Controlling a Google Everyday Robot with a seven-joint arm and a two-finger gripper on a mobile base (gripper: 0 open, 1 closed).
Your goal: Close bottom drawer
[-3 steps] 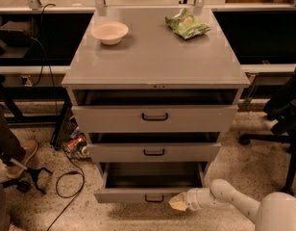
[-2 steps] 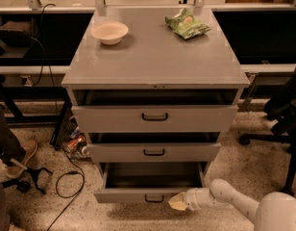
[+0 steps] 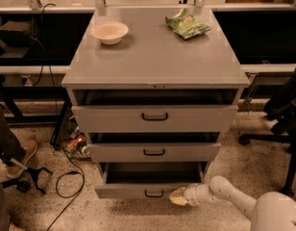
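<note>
The bottom drawer [image 3: 133, 190] is a grey metal drawer with a small black loop handle [image 3: 154, 194]. It stands pulled out from the cabinet, its dark inside showing above the front panel. My gripper [image 3: 177, 196] comes in from the lower right on a white arm [image 3: 225, 192]. Its tan tip rests against the right end of the drawer's front panel, just right of the handle. The middle drawer [image 3: 154, 152] and top drawer [image 3: 154, 117] above also stand slightly out.
On the cabinet top [image 3: 153, 57] sit a white bowl [image 3: 109, 32] and a green snack bag [image 3: 187, 24]. A person's shoe [image 3: 20, 157] and black cables [image 3: 66, 177] lie on the floor at left. An office chair base [image 3: 282, 143] stands at right.
</note>
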